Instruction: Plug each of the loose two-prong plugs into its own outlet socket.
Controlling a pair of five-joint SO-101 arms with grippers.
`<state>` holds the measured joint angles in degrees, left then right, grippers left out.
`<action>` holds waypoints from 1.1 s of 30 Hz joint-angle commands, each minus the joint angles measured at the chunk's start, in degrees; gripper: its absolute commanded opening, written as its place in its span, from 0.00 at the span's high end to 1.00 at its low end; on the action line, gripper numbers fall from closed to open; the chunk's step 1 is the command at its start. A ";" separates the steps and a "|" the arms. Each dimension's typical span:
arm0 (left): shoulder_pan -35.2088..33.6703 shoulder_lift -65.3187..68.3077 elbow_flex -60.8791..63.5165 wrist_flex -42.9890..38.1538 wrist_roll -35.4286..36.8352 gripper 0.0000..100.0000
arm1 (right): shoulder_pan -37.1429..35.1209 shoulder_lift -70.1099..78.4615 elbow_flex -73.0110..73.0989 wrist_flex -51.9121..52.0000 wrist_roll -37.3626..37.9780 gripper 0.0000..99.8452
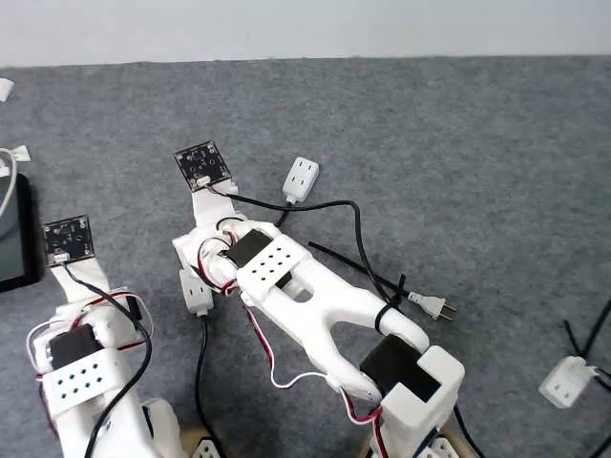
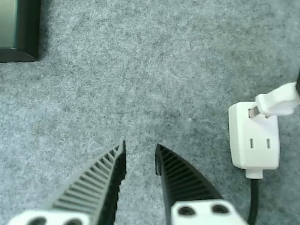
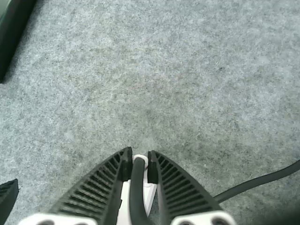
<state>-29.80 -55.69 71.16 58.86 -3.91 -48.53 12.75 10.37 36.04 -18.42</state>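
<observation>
Plug [image 2: 280,101], white, is clamped in the right gripper [image 3: 138,154], and its prong touches the slot pair farthest from the cord end of the white socket [image 1: 198,296]. This socket lies left of centre in the high view, with its long axis top to bottom. Beside it the left gripper [image 2: 140,145] hangs empty, narrowly parted, over carpet [image 2: 140,70].
</observation>
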 commanded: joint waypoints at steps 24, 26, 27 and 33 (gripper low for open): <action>0.35 -0.26 -0.13 -1.49 -1.32 0.97 | -5.67 -1.01 7.47 4.62 11.52 0.99; 0.35 -0.26 -0.13 -1.49 -1.32 0.97 | -5.76 -0.66 7.47 7.16 11.52 0.99; 0.35 -0.26 -0.13 -1.49 -1.32 0.97 | -5.58 -0.66 7.56 8.13 11.87 0.99; 0.35 -0.26 -0.13 -1.49 -1.32 0.97 | -5.49 -0.92 6.77 8.84 11.96 0.95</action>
<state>-29.80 -55.69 71.60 58.86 -4.62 -52.40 11.08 16.18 42.20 -6.90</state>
